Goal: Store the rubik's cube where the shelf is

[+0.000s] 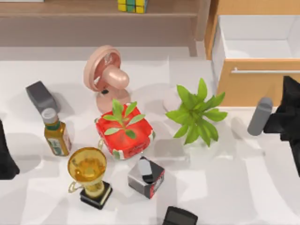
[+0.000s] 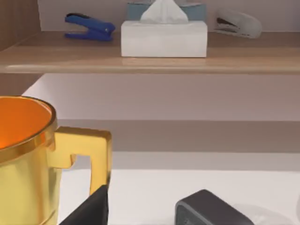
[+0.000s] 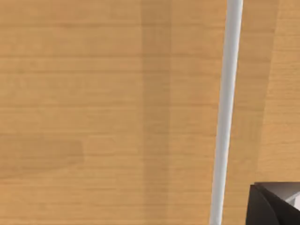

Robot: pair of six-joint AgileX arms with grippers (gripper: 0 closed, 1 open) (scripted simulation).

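Cube: rubik's cube (image 1: 132, 5) sits on shelf (image 1: 70, 8) at 12 o'clock | grippers: can't tell | risk: my right arm clipping the drawer cabinet (image 1: 253, 79) when retracting

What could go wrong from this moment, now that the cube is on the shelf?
1. The rubik's cube sits near the front edge of the shelf; a nudge might tip it off.
2. The right arm is close to the open drawer's front; pulling back carelessly could hit it.
3. The left arm, at the table's left edge, is near the gold trophy and bottle, which could topple.
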